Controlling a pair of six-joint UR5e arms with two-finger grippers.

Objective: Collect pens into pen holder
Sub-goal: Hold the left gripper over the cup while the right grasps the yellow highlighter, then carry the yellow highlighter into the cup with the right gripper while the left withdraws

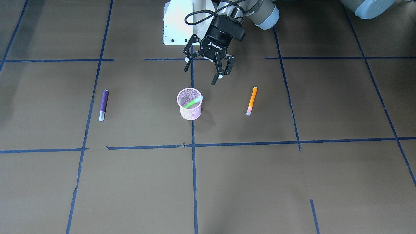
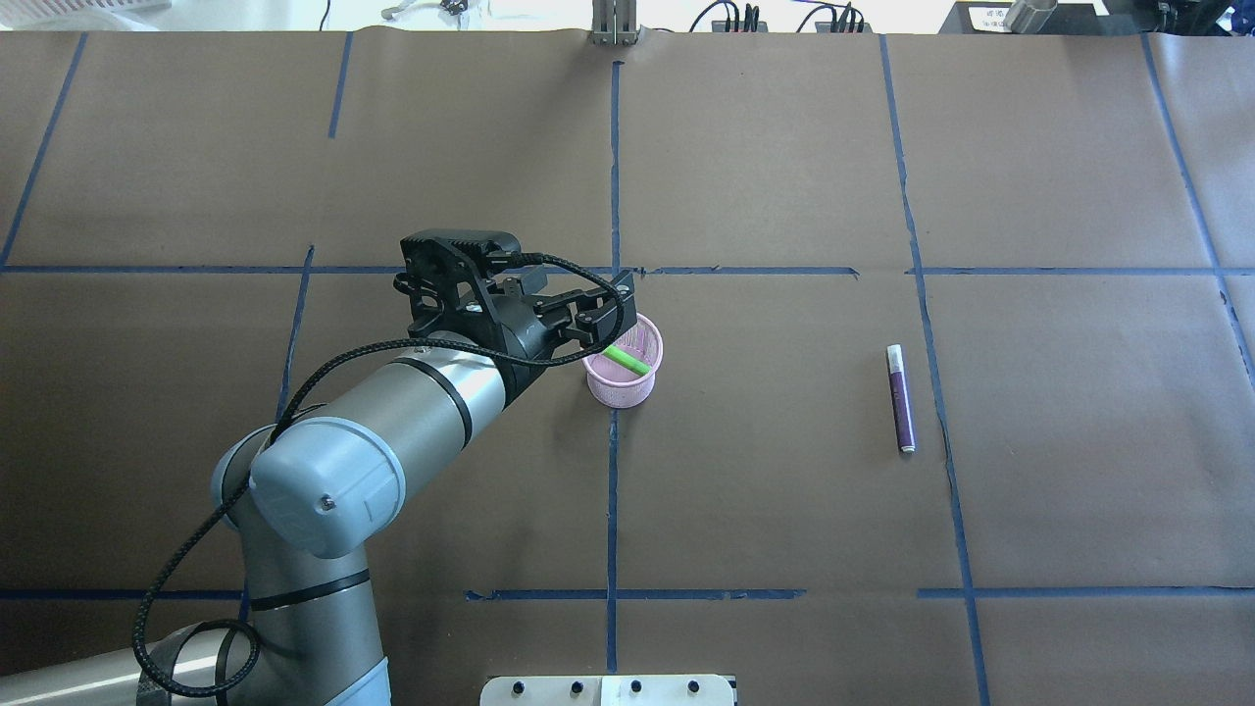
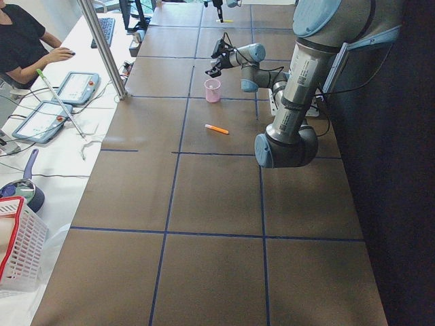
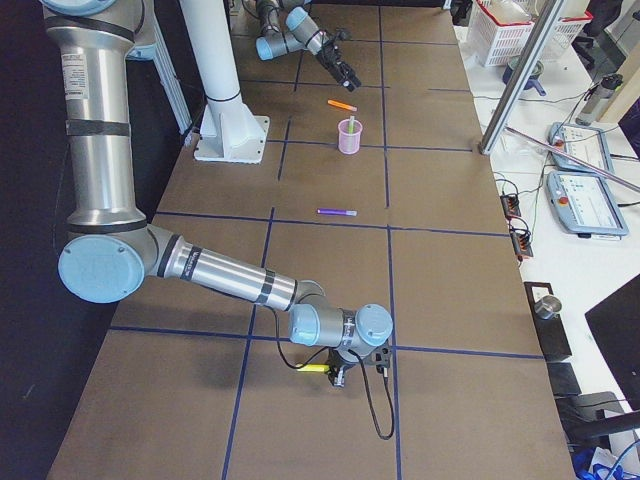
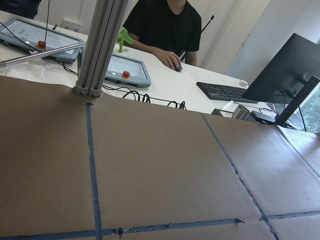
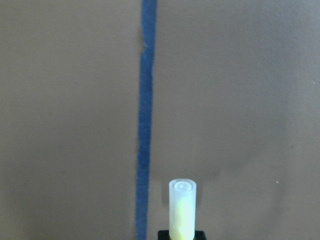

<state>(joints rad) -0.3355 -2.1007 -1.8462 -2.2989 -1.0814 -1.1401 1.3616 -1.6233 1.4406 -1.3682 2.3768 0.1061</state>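
Leaning inside the central pen holder (image 1: 190,109) is a green pen (image 1: 193,102); the orange pen (image 1: 252,100) lies flat on the left arm's (image 2: 392,412) side, long axis running roughly toward the robot, the purple pen (image 1: 103,104) opposite. Nearest the orange one, the left gripper (image 1: 200,76), marked ROBOTIQ, hangs by the holder, jaws apart and empty. The right gripper (image 4: 345,375) holds a yellow-green pen (image 6: 182,207), jaws closed on it.

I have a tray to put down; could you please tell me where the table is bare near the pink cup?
The brown table is bare on the operators' side of the pink wire-mesh cup, and between it and the purple pen or the orange pen. Crowded on the robot side, where the open left gripper hangs.
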